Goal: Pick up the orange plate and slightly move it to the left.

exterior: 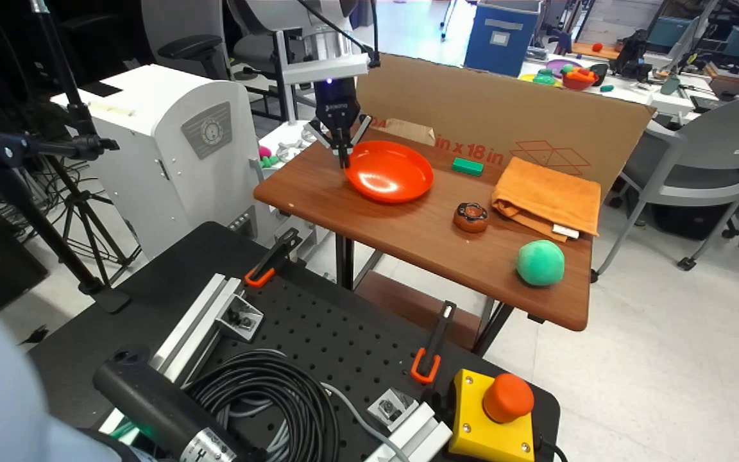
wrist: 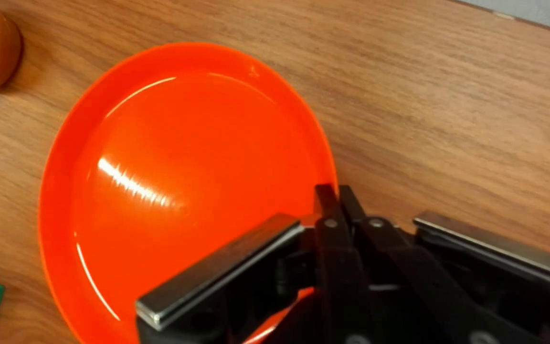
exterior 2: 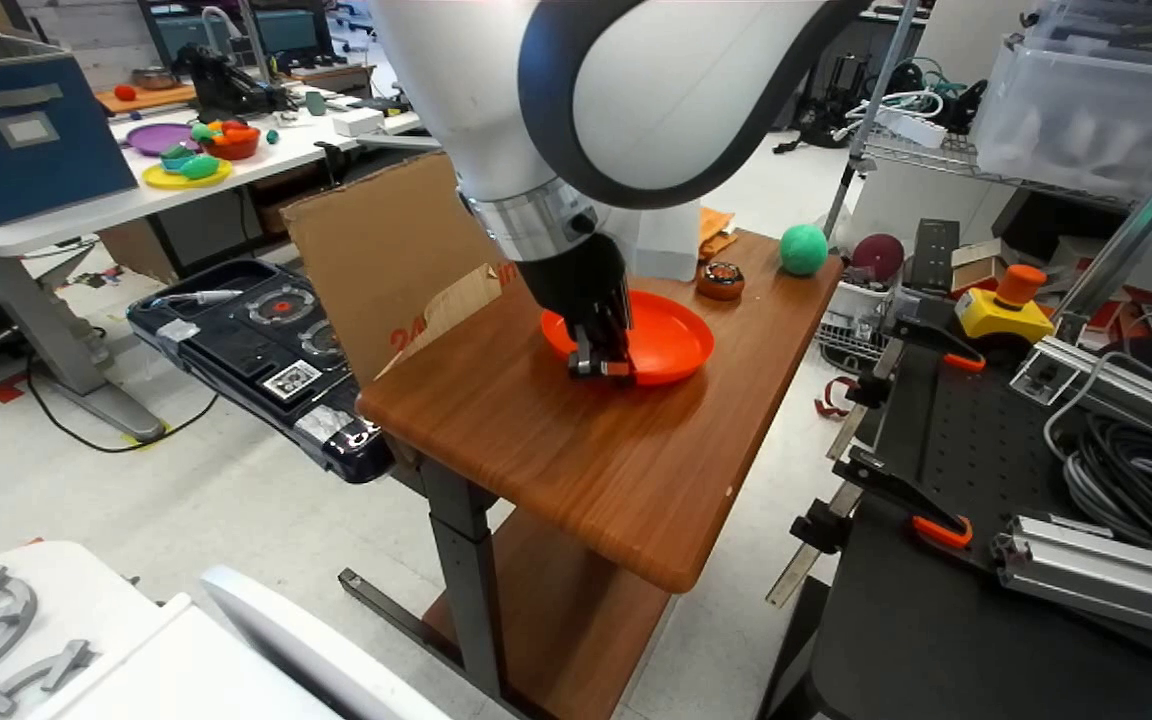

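The brown wood-grain table (exterior: 408,224) has rounded corners, and one long edge and both short ends are open. A cardboard sheet (exterior: 568,122) printed in red stands along the remaining long edge. A folded orange cloth (exterior: 549,192) lies near one short end, close to the cardboard. The orange plate (wrist: 198,167) is toward the opposite end, with a good run of open wood between it and that end, and more wood showing toward the cardboard and the open long edge. The gripper (wrist: 336,193) is clamped on the plate's rim, on the side facing that run of wood, its fingertips pinching it with one inside the dish and one outside. Whether the plate's underside rests fully on the wood cannot be told. The plate is round and shallow, glossy orange-red, with a raised rim and pale glints on its floor and inner wall. A green ball (exterior: 540,263) sits by the open long edge, well apart from the plate. Nearer the plate, but apart from it, is a small round brown thing (exterior: 471,218) with a dark, shiny top. A green block (exterior: 467,167) lies between plate and cloth, touching neither.
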